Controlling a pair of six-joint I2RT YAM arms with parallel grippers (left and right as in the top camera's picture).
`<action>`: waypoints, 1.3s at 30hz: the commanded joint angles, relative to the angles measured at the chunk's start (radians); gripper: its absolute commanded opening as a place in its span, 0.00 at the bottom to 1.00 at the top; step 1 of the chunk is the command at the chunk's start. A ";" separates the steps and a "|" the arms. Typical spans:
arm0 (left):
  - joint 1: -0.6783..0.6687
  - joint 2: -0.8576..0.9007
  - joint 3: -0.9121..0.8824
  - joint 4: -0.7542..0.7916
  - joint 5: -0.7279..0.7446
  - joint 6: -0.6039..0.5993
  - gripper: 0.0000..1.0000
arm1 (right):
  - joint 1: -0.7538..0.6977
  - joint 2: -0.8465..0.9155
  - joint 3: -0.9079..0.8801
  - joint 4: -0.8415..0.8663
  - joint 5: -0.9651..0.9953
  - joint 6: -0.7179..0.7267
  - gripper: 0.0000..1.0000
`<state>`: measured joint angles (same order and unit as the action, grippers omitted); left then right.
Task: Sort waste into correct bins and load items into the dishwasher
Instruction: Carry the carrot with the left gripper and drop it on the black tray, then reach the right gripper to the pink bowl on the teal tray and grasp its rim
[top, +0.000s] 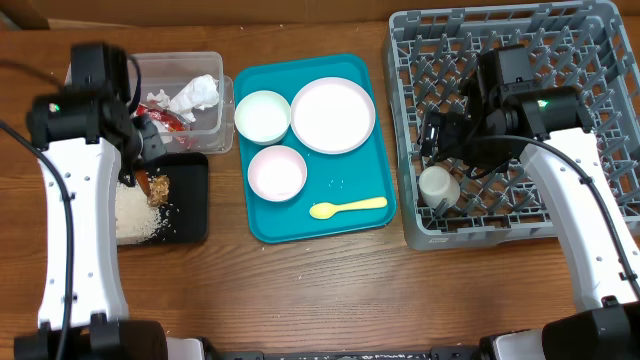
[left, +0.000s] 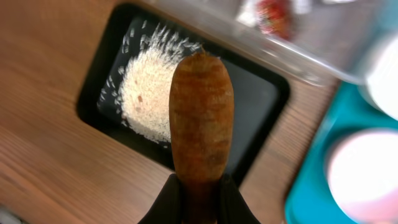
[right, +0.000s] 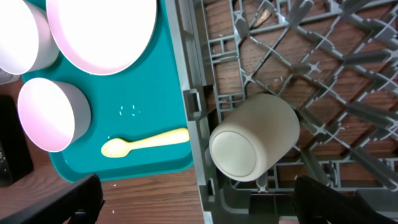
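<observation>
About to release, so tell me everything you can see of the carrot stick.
The carrot stick is orange-brown, with a rounded tip and rough, streaked skin. The left gripper is shut on its near end, with black fingers on either side. It points over the black tray beside the rice. Whether its tip touches the tray is unclear.

Bright even light, soft shadows, plate (right: 102, 31) glaring white, left wrist background blurred
</observation>
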<state>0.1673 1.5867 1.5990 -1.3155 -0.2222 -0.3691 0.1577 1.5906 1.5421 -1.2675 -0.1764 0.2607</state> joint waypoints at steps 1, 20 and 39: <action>0.062 0.003 -0.227 0.132 -0.021 -0.146 0.04 | 0.001 -0.011 -0.004 0.005 -0.001 -0.003 1.00; 0.076 0.006 -0.757 0.840 0.012 -0.292 0.44 | 0.001 -0.011 -0.004 0.010 -0.001 -0.003 1.00; -0.055 -0.012 0.011 0.177 0.243 0.184 0.51 | 0.001 -0.011 -0.004 0.019 -0.001 -0.003 1.00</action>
<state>0.1616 1.6009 1.5181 -1.1030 -0.0711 -0.3161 0.1577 1.5906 1.5417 -1.2522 -0.1764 0.2611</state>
